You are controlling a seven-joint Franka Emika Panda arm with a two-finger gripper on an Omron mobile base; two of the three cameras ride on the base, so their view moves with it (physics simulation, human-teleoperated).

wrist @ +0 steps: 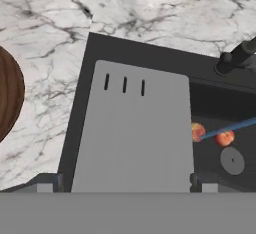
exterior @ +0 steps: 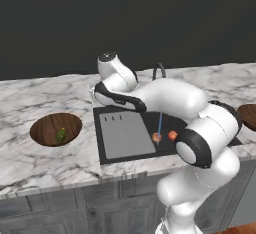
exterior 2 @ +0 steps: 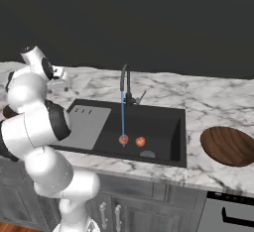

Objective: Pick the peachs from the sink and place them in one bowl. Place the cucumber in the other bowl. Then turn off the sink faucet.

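Two peachs [exterior: 157,137] [exterior: 172,135] lie on the black floor of the sink [exterior: 115,153], to the right of its grey drainboard [exterior: 125,134]. In the hand view the peachs [wrist: 198,131] [wrist: 225,138] sit beside the round drain [wrist: 232,160]. A thin blue stream of water [exterior 2: 122,117] runs from the sink faucet [exterior 2: 126,82] onto one peach. The cucumber [exterior: 61,134] rests in the left wooden bowl [exterior: 47,123]. My gripper [wrist: 125,183] hangs open and empty above the drainboard's left end, well left of the peachs.
A second wooden bowl [exterior 2: 228,145] sits on the marble counter [exterior 2: 208,102] right of the sink, with nothing in it. Grey cabinet fronts [exterior: 60,213] run below the counter edge. My arm's elbow [exterior: 200,138] hangs left of the sink's right front corner.
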